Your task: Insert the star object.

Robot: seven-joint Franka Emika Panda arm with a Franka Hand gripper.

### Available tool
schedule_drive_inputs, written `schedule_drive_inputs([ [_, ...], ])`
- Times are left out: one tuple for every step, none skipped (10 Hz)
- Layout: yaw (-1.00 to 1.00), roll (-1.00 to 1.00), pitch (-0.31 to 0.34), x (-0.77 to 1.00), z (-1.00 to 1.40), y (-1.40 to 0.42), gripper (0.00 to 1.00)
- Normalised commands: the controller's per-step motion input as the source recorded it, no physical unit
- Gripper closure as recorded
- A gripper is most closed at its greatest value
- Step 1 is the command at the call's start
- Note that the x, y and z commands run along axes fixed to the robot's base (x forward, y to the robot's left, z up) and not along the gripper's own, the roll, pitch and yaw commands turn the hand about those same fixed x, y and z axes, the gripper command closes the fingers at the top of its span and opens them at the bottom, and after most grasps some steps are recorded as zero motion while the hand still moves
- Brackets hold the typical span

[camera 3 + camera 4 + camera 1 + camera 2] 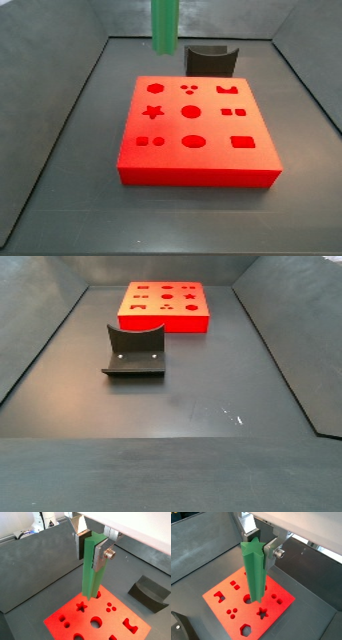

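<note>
I have the tool point(92, 547) clenched on the star object point(92, 567), its silver plates with dark pads gripping the upper part of the bright green peg, which hangs upright over the red block point(198, 130). In both wrist views the peg's lower end hovers above the block's top face, apparently not yet in any hole. In a side view only the peg's lower length point(163, 25) shows, dropping in from the top edge behind the block's far side.

To do this step well, I judge I need to bring the peg's tip over the star hole point(81, 606), turn the wrist until the peg's ridges match the hole's points, and descend slowly and vertically. A slight tilt or twist would likely let the tip catch on the rim.

The counter point(201, 406) is a dark grey floor, walled by dark panels. A dark grey curved holder point(134, 351) stands on it, apart from the block, empty. In a side view the block point(164, 306) sits at the far end of the counter.
</note>
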Motion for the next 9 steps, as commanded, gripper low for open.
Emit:
schedule_drive_inputs([
  [-0.05, -0.07, 0.000, 0.00, -0.16, 0.00, 1.00],
  [-0.53, -0.11, 0.000, 0.00, -0.33, 0.04, 1.00],
  [-0.56, -0.13, 0.000, 0.00, -0.42, 0.05, 1.00],
  [-0.52, -0.11, 0.000, 0.17, -0.50, 0.00, 1.00],
  [-0.57, -0.13, 0.000, 0.07, -0.45, 0.00, 1.00],
  [-0.65, -0.14, 0.000, 0.07, -0.33, 0.00, 1.00],
  [-0.58, -0.12, 0.000, 0.06, -0.20, 0.00, 1.00],
  [-0.54, -0.11, 0.000, 0.16, -0.01, -0.02, 1.00],
  [-0.63, -0.03, -0.056, 0.00, 0.00, -0.13, 1.00],
])
